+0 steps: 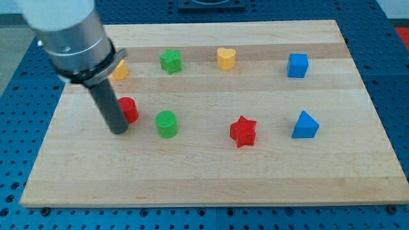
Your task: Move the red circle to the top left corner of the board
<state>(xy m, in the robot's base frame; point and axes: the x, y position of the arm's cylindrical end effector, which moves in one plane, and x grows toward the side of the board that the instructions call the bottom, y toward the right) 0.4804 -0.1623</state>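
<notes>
The red circle (pixel 130 109) lies on the wooden board (pixel 211 172) at the view's left, partly hidden by my rod. My tip (pixel 119 130) rests on the board just below and left of the red circle, touching or almost touching it. The board's top left corner is above, behind the arm's grey body (pixel 70 35).
A yellow block (pixel 120 70) sits just above the red circle, partly hidden by the arm. A green cylinder (pixel 167 123) lies right of the red circle. A green star (pixel 170 61), yellow heart (pixel 225 58), blue cube (pixel 297 65), red star (pixel 243 131) and blue triangle block (pixel 305 125) lie further right.
</notes>
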